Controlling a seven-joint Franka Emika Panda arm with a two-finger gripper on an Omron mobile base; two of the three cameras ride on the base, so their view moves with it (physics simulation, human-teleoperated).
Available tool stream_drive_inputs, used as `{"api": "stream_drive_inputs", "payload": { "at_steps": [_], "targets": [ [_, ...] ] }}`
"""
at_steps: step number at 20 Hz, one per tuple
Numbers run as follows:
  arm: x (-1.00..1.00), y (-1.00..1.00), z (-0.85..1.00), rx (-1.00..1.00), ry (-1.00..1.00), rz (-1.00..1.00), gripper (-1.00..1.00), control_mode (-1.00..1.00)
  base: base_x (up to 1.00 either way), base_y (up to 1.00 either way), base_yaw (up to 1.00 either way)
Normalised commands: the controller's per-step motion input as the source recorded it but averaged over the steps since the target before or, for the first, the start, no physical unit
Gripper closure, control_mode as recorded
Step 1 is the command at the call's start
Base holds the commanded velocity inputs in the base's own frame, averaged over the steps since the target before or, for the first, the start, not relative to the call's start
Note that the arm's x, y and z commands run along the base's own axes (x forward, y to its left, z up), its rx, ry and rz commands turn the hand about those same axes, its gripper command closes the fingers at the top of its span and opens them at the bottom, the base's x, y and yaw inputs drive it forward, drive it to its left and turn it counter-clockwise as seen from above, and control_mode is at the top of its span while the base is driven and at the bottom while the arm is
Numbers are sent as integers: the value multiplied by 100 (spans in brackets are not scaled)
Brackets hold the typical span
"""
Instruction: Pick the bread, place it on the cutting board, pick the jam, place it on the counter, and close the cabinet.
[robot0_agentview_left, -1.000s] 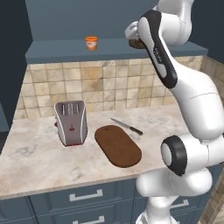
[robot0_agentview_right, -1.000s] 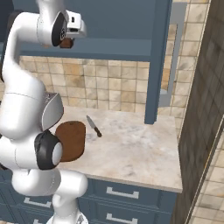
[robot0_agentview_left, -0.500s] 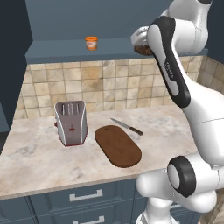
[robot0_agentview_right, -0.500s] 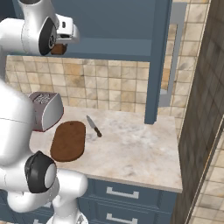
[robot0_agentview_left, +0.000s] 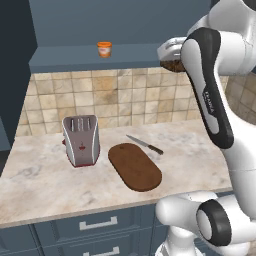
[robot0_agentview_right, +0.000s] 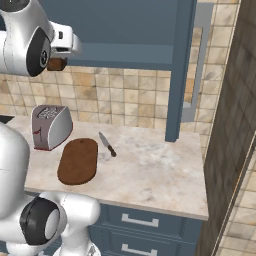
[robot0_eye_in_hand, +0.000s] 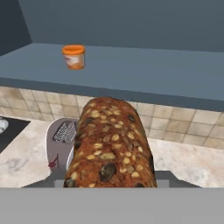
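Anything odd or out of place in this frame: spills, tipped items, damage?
Nothing stands out. The pincer holds the bread up by the shelf; the jam stands upright there. The toaster, cutting board and knife lie tidy on the counter.

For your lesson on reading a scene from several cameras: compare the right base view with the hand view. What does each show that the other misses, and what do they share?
Right base view alone: the cutting board, the knife beside it on the counter, the open cabinet door, and the drawers below.

Hand view alone: the jam standing on the shelf, and the seeded crust of the bread close up.

Both: the bread, held in the shut gripper high above the counter, the toaster, the tiled backsplash and the marbled counter.
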Motion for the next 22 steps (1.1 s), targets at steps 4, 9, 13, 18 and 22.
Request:
{"api": "stream_drive_inputs", "payload": {
  "at_steps": [4,9,13,18,22],
  "targets": [
    [-58,0,0,0,0,0,100,-100,0,0,0],
    [-44,0,-12,0,0,0,100,-100,0,0,0],
    [-34,0,-20,0,0,0,100,-100,0,0,0],
    [-30,0,-29,0,0,0,100,-100,0,0,0],
    [-25,0,-31,0,0,0,100,-100,0,0,0]
  ]
}}
